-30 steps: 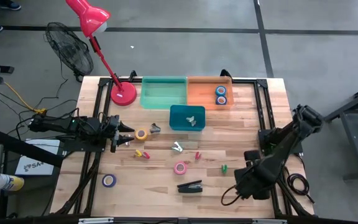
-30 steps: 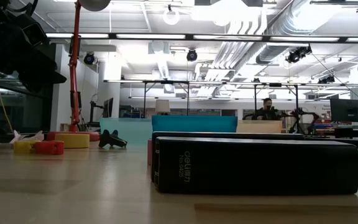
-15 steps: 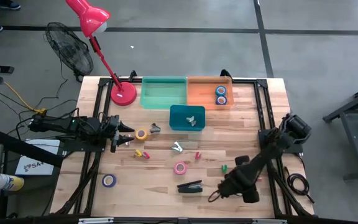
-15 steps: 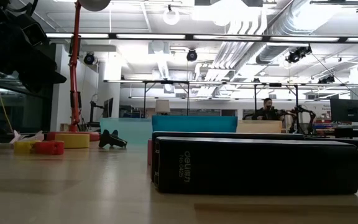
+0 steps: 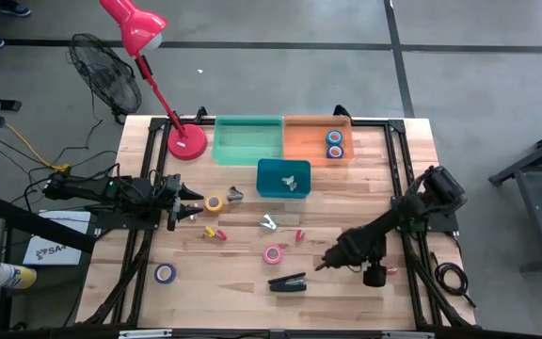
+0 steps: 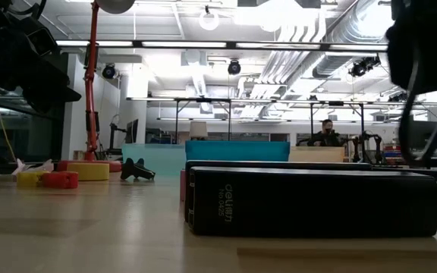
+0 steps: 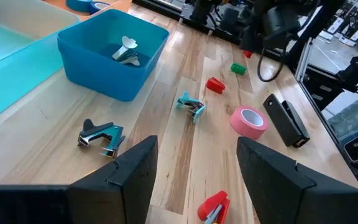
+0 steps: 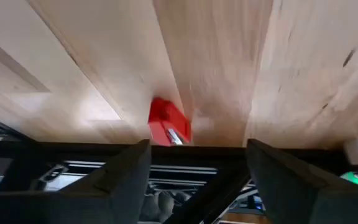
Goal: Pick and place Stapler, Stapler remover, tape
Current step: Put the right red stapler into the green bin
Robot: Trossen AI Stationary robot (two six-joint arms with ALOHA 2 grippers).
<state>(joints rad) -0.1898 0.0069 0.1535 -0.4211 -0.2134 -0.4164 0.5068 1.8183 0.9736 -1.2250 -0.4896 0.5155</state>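
Observation:
The black stapler (image 5: pixel 288 282) lies flat near the table's near edge and fills the low view's foreground (image 6: pixel 313 201). A pink tape roll (image 5: pixel 272 254) lies just beyond it, a yellow roll (image 5: pixel 214 202) by the left gripper, and a blue roll (image 5: pixel 165 273) at near left. Two more rolls (image 5: pixel 334 143) sit in the orange bin. Small staple removers (image 5: pixel 268 222) are scattered mid-table, and one (image 7: pixel 127 51) lies in the blue tub. My right gripper (image 5: pixel 325 266) hangs open over the small red piece by the table's right rail, touching nothing. My left gripper (image 5: pixel 190 209) waits open at the left.
A green bin (image 5: pixel 248 139) and an orange bin (image 5: pixel 301 141) line the far edge, with the blue tub (image 5: pixel 269 185) in front of them. The red lamp's base (image 5: pixel 186 143) stands at far left. A small red piece (image 8: pixel 169 129) shows at the table edge in the right wrist view.
My right arm has lowered and turned, bringing its gripper close to the small red piece by the right rail. It now shows at the low view's upper right. Nothing on the table has moved.

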